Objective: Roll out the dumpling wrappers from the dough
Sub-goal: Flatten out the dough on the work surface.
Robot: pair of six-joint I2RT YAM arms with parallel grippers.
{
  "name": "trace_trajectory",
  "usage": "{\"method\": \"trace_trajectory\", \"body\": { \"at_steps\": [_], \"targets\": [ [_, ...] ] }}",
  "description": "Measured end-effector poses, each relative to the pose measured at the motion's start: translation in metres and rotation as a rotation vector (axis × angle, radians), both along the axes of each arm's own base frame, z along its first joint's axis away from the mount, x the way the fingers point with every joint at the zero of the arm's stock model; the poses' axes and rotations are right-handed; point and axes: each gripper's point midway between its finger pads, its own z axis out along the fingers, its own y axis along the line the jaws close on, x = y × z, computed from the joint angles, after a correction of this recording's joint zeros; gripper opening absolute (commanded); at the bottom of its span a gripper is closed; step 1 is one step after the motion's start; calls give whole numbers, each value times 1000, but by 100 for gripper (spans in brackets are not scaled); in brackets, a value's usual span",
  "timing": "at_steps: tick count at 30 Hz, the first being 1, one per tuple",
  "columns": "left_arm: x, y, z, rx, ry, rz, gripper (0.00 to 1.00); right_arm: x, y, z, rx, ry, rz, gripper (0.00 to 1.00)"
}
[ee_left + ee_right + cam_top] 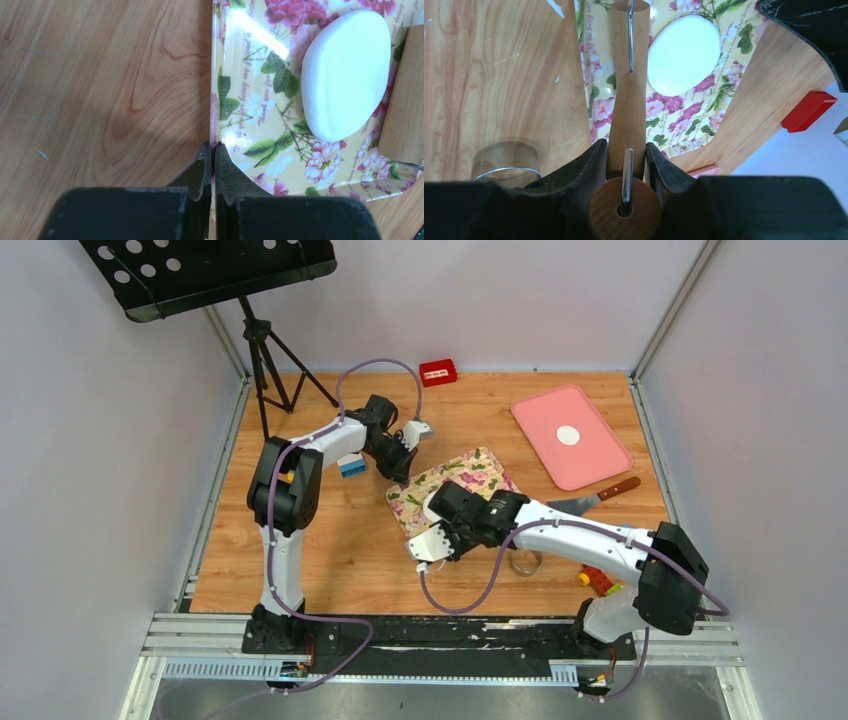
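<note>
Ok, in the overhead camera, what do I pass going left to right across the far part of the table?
First the black tripod, then the white-and-blue block, the small red box, and the pink tray with one dumpling wrapper on it.

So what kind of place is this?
Likely a robot lab cell, not a kitchen: blank walls and metal framing box in a wooden table, two arms bolted at its near edge, the right gripper holding a rolling pin beside dough on a floral board.
</note>
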Motion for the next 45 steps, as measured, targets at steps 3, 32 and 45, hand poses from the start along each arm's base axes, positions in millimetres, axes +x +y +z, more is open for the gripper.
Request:
{"method": "trace_trajectory", "body": {
  "at_steps": [3,32,45],
  "targets": [
    [0,0,0,0,0,0,0,2,-4,5,15,20,-28,0],
    [0,0,0,0,-1,-1,0,69,-1,2,200,-79,-132,0],
    [0,0,0,0,0,0,0,45,-14,-3,216,-20,-117,0]
  ]
}}
